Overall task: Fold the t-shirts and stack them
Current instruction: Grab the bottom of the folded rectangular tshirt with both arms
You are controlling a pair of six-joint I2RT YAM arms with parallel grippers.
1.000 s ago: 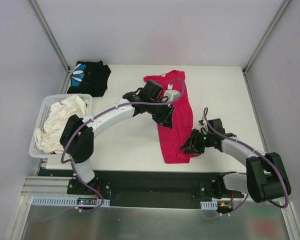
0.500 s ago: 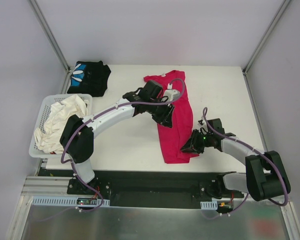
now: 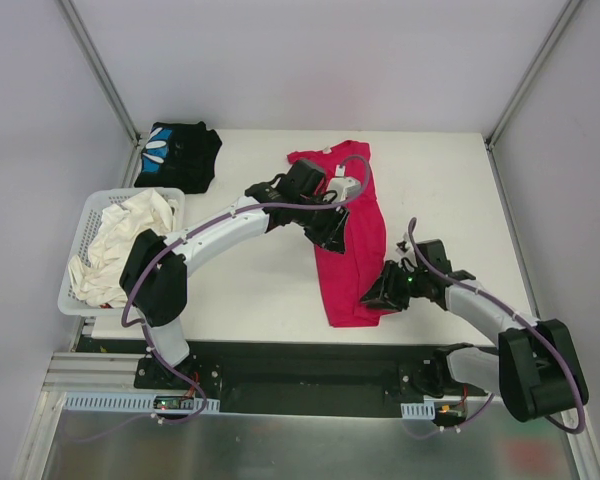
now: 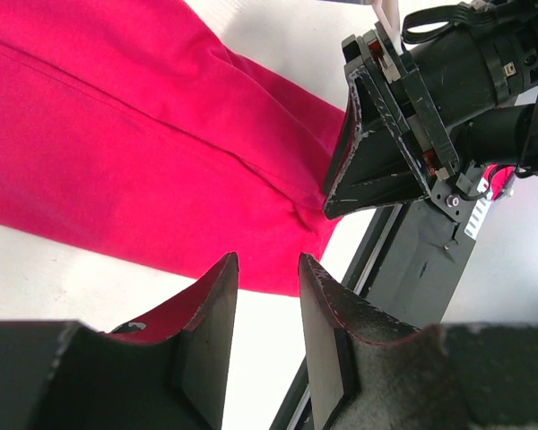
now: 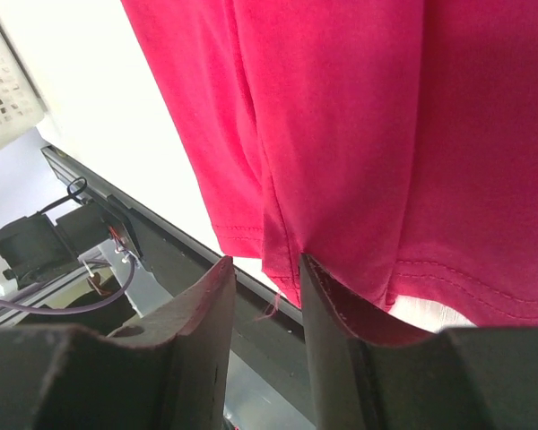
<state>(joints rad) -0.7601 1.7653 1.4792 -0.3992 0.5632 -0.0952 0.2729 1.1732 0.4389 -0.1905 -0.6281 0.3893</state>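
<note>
Left gripper (image 3: pixel 332 240) is well above the red shirt (image 3: pixel 352 262), at its left edge about halfway along. Its jaws stand a little apart, white table showing in the gap and nothing clamped. Right gripper (image 3: pixel 372 297) is at the shirt's near right corner, low. Its jaws are apart too, with a fold of the hem reaching just between the tips, not pinched.

The red shirt lies folded into a long narrow strip on the table (image 3: pixel 260 285), running from mid-back toward the front. The black shirt (image 3: pixel 180 155) is folded at the back left corner, its blue-and-white print facing left, well apart from the red one.

The table is flat matte white. Pale walls close it in at the back and on both sides, with slanted metal posts (image 3: pixel 100 70) at the two back corners. A black rail (image 3: pixel 300 368) carrying both arm bases runs along the near edge.

The red shirt's near hem stops just short of that edge; from the right wrist, the corner shows against the dark rail beyond the white. A basket (image 3: pixel 90 203) holding cream cloth (image 3: pixel 120 235) stands at the left, overhanging the table's left side, near the black shirt. Bare white shows between the basket and the red shirt, crossed above by the left arm. A wider bare stretch lies right of the shirt up to the right wall, and another along the back behind the collar.
</note>
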